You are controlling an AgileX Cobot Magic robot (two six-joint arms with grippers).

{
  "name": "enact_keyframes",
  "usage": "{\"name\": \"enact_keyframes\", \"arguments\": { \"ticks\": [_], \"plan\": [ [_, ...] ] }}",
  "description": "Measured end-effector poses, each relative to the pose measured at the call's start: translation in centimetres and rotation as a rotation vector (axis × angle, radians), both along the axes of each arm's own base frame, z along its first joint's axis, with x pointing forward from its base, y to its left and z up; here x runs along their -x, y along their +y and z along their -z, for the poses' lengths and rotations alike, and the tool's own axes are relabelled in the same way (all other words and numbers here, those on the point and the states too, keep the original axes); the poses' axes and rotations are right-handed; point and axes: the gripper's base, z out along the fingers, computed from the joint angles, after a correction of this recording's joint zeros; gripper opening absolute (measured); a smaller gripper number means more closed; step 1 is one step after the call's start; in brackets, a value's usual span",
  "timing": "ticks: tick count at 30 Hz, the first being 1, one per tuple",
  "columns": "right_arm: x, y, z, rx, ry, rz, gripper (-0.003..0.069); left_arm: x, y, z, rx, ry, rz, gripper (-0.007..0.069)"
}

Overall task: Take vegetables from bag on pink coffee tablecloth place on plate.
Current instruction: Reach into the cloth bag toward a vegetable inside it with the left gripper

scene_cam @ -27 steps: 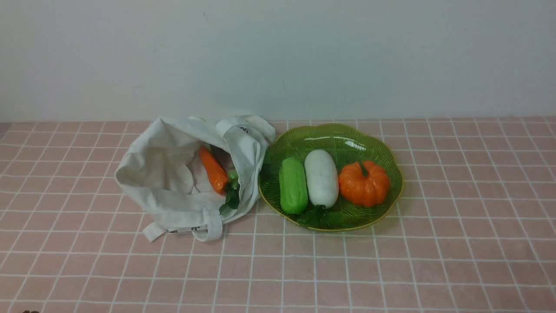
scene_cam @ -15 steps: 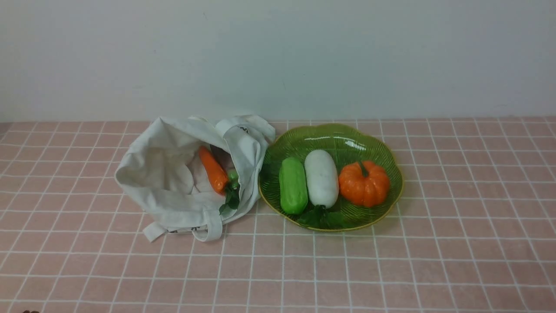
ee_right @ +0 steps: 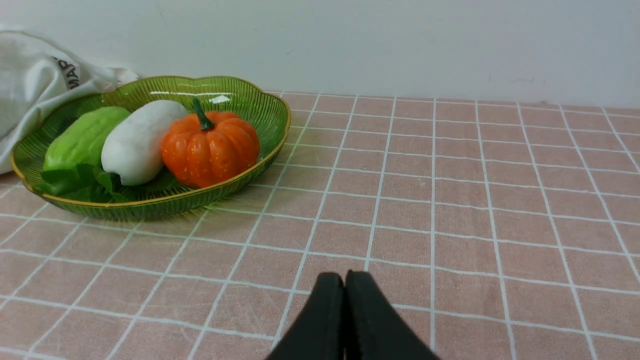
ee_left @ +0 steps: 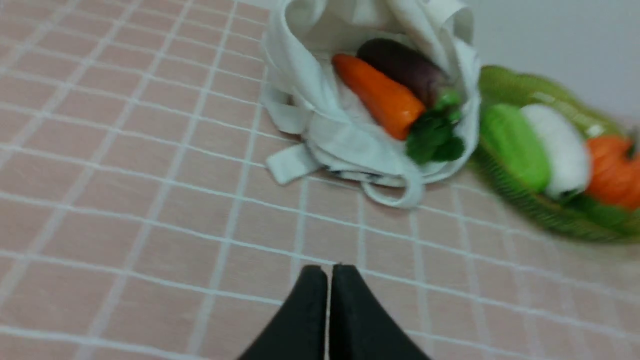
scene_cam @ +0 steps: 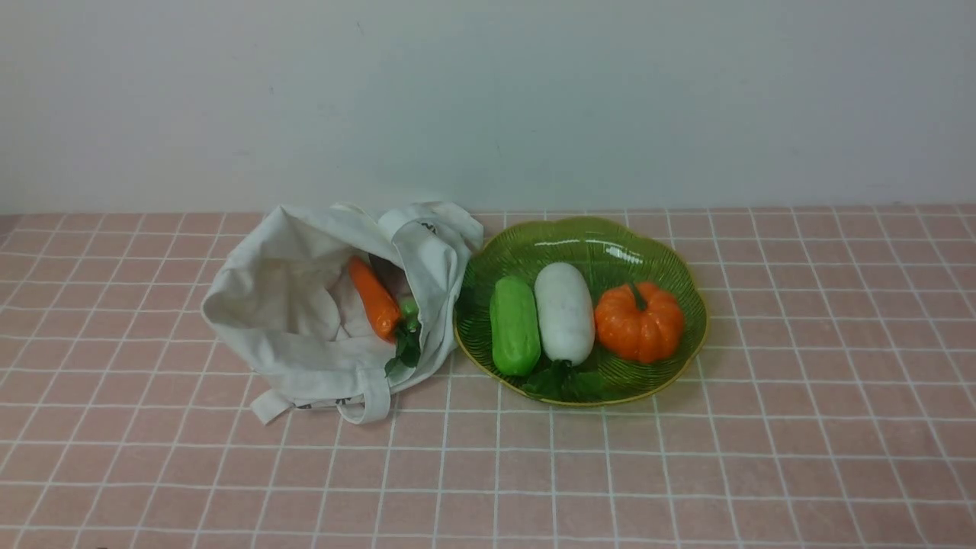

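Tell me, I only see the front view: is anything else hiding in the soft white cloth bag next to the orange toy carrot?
Observer: Yes. The left wrist view shows a dark purple vegetable lying beside the tapered orange carrot inside the off-white cloth bag.
Operator: Where are the robot's hands?
Observer: The left gripper hangs shut over the pink gridded tablecloth, short of the bag.
Operator: And the other?
Observer: The right gripper is shut too, empty, over the tablecloth near the ribbed green plate.

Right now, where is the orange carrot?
In the front view the carrot lies inside the open bag, left of centre, beside a purple vegetable; the plate sits just right of the bag.
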Motion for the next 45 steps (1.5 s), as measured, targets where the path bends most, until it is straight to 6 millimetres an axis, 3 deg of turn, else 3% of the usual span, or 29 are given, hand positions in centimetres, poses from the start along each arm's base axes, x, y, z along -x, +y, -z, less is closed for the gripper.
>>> {"name": "enact_keyframes", "arguments": {
  "ticks": [1,5,7,15,21,24,27,28,32,37,42,45],
  "plan": [
    [0.0,0.0,0.0,0.0,0.0,0.0,-0.0015,0.0,-0.1,0.0,0.036,0.006,-0.003,-0.0005],
    [0.0,0.0,0.0,0.0,0.0,0.0,-0.0015,0.2,-1.2,-1.0,0.59,0.085,-0.002,-0.0005],
    [0.0,0.0,0.0,0.0,0.0,0.0,-0.0015,0.1,-1.3,-1.4,0.709,0.086,-0.002,-0.0005],
    [0.0,0.0,0.0,0.0,0.0,0.0,-0.0015,0.1,-1.2,-2.9,0.841,0.03,0.002,-0.0005],
    [0.0,0.0,0.0,0.0,0.0,0.0,-0.0015,0.3,-2.2,-8.4,0.661,-0.016,0.15,-0.0005],
    [0.0,0.0,0.0,0.0,0.0,0.0,-0.0015,-2.0,-3.2,-10.6,0.385,0.146,0.252,-0.0005],
    [0.0,0.0,0.0,0.0,0.0,0.0,-0.0015,-6.0,-3.7,-10.7,0.168,0.403,0.311,-0.0005],
    [0.0,0.0,0.0,0.0,0.0,0.0,-0.0015,-6.3,-3.7,-10.7,0.147,0.417,0.312,-0.0005],
    [0.0,0.0,0.0,-0.001,0.0,0.0,-0.0015,-13.0,-4.1,-10.8,0.009,0.618,0.369,0.002],
    [0.0,0.0,0.0,-0.001,0.0,0.0,-0.0015,-20.1,-5.3,-9.1,-0.015,0.736,0.39,0.0139],
    [0.0,0.0,0.0,-0.001,0.0,0.0,-0.0015,-24.3,-7.2,-7.4,-0.037,0.755,0.406,0.0274],
    [0.0,0.0,0.0,-0.001,0.0,0.0,-0.0015,-28.1,-8.4,-6.1,-0.046,0.749,0.402,0.0382]
  ]
}}
